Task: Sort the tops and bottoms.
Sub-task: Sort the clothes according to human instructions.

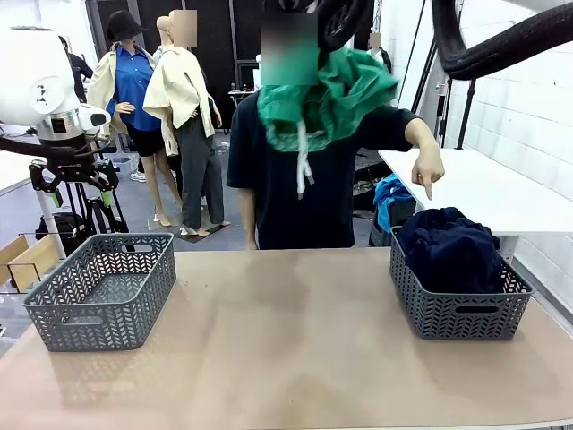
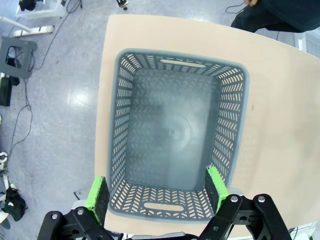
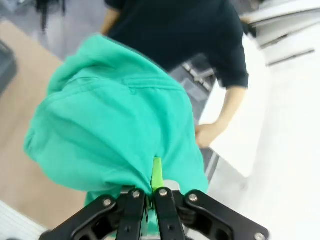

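Hanging high above the tabletop's far edge, bright green garment (image 1: 336,98) bunched in folds, white cord (image 1: 303,161) dangling from it in front of a person's black T-shirt (image 1: 295,197). Right gripper (image 3: 152,187) pinched shut on green cloth, one green pad (image 3: 157,172) showing between the black finger links; cloth spreading away from the fingers in the right wrist view, a bare forearm and hand visible past it.

Standing at the far edge, person in the black T-shirt, one hand (image 1: 429,170) lowered with a finger pointing down toward the right-hand basket.

Resting near the tabletop's right edge, grey perforated basket (image 1: 461,309), heaped with dark navy garments (image 1: 448,246) that rise above its rim.

Resting near the tabletop's left edge, second grey basket (image 1: 98,291), its bare floor and slotted walls seen from directly above in the left wrist view (image 2: 175,130), a handle slot in each short wall.

Held above that left basket, left gripper (image 1: 76,184), jaws spread wide with nothing between them; green pads (image 2: 97,197) flanking the near short wall of the basket in the wrist view, well clear of it in height as judged from the front view.

Lying between the two baskets, bare tan tabletop (image 1: 286,340).

Standing beyond the right-hand basket, white side table (image 1: 483,188); blue cloth in a dark bin beside it.
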Controlling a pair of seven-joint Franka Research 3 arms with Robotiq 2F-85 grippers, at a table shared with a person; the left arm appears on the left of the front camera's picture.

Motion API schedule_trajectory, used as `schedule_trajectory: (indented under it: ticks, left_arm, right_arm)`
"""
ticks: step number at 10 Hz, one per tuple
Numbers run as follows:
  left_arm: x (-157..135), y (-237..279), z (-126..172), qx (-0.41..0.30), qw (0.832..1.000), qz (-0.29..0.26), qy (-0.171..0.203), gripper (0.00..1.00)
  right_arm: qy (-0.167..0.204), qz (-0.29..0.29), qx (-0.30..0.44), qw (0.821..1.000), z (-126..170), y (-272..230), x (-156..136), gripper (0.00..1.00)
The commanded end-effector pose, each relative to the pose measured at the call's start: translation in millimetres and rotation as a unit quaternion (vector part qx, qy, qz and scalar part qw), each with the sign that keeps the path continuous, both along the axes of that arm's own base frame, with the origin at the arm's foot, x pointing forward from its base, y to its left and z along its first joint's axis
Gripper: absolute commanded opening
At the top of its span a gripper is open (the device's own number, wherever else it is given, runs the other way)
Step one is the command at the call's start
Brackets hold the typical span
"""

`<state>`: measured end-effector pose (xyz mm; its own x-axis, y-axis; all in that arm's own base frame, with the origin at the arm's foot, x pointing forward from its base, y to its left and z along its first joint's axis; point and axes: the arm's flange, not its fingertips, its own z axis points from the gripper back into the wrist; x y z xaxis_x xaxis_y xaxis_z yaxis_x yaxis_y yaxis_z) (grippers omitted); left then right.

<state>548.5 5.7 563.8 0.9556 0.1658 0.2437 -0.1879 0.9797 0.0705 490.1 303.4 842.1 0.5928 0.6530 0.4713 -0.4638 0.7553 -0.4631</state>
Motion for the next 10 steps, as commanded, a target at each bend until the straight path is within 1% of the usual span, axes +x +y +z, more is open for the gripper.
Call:
schedule_trajectory:
  ticks: [1,2,3,4,5,6,7,9,10]
  left_arm:
    - [0.5,2.5,2.2,0.0,1.0,-0.004,-0.002,1.0]
    - [0.5,2.5,2.2,0.0,1.0,-0.004,-0.002,1.0]
    - [0.5,2.5,2.2,0.0,1.0,-0.004,-0.002,1.0]
    - [0.5,2.5,2.2,0.0,1.0,-0.004,-0.002,1.0]
    - [0.5,2.5,2.2,0.0,1.0,-0.004,-0.002,1.0]
    - [0.5,2.5,2.2,0.0,1.0,-0.004,-0.002,1.0]
    - [0.5,2.5,2.2,0.0,1.0,-0.004,-0.002,1.0]
    - [0.5,2.5,2.2,0.0,1.0,-0.004,-0.002,1.0]
    - [0.5,2.5,2.2,0.0,1.0,-0.004,-0.002,1.0]
  right_arm:
    - [-0.009,-0.096,0.01,0.995,-19.1,-50.1,6.3,0.0]
    - [0.002,-0.144,0.014,0.989,-23.6,-85.0,17.1,0.0]
    - [0.014,-0.171,0.02,0.985,-33.3,-122.4,20.7,0.0]
    - [0.028,-0.197,0.047,0.979,-46.5,-153.5,25.8,0.0]
    - [0.046,-0.21,0.06,0.975,-67.1,-181.0,29.8,0.0]
    - [0.073,-0.214,0.087,0.97,-91.9,-202.9,35.5,0.0]
    - [0.097,-0.215,0.101,0.967,-123.7,-220.0,43.0,0.0]
    - [0.133,-0.214,0.122,0.96,-174.6,-236.1,54.3,0.0]
    - [0.154,-0.227,0.119,0.954,-195.5,-240.2,55.0,0.0]
